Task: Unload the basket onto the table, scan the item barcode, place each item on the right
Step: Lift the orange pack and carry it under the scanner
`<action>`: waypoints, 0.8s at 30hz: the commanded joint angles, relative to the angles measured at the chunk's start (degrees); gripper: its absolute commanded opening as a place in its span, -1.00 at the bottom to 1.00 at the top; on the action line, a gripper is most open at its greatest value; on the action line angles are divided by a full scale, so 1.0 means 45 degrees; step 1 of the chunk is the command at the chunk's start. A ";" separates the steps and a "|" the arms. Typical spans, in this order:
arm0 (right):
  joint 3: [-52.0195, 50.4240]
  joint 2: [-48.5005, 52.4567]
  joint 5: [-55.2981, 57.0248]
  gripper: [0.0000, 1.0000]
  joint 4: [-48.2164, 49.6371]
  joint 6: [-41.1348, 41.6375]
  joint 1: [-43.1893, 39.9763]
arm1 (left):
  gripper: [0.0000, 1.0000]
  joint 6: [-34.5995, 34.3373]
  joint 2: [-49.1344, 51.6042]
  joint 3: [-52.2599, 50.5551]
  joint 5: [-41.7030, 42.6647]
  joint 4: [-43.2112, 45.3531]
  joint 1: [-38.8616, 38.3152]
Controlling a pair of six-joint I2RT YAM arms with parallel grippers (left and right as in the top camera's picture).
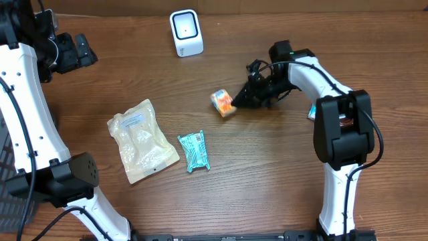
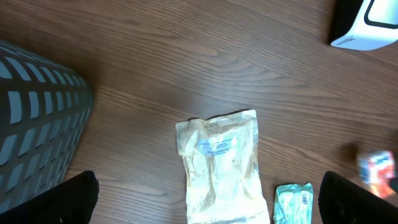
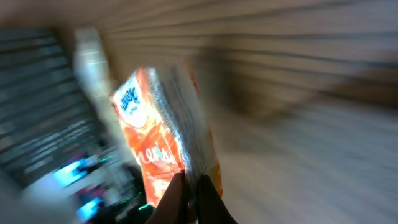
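Packets, three: one orange packet (image 1: 223, 103) right of centre, pinched at its edge by the clenched right gripper (image 1: 238, 100); one beige pouch (image 1: 142, 140) left of centre, lying flat; one teal packet (image 1: 194, 151) just right of the pouch, apart from it. Scanner (image 1: 186, 32), one, white, upright at the far middle of the table (image 1: 281, 174), well apart from the orange packet. Left gripper (image 1: 81, 52), one, at the far left, jaws spread wide and holding nothing. Basket (image 2: 37, 118), one, dark and slatted, cut off at the left edge. The right wrist view was blurred; the orange packet's print was unreadable, and no barcode could be made out. A blue-edged object (image 1: 311, 112) was mostly hidden behind the right arm.
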 commanded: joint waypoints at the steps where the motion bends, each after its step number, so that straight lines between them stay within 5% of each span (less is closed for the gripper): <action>1: 0.1258 -0.0656 0.4420 -0.93 -0.0583 0.1229 0.0306 | 0.99 0.0189 0.0019 0.0005 -0.0039 0.0010 -0.0087; 6: 0.5459 -0.0651 0.7941 -0.93 -0.2526 0.1545 0.0607 | 0.99 0.0189 0.0019 0.0005 -0.0039 0.0010 -0.0087; 10: 0.8058 -0.0651 1.0389 -0.93 -0.2069 0.1554 0.1268 | 0.99 0.0189 0.0019 0.0005 -0.0039 0.0010 -0.0087; 24: 0.8607 0.1486 1.7413 -0.92 0.6970 -0.5027 0.4833 | 0.99 0.0189 0.0019 0.0005 -0.0039 0.0010 -0.0087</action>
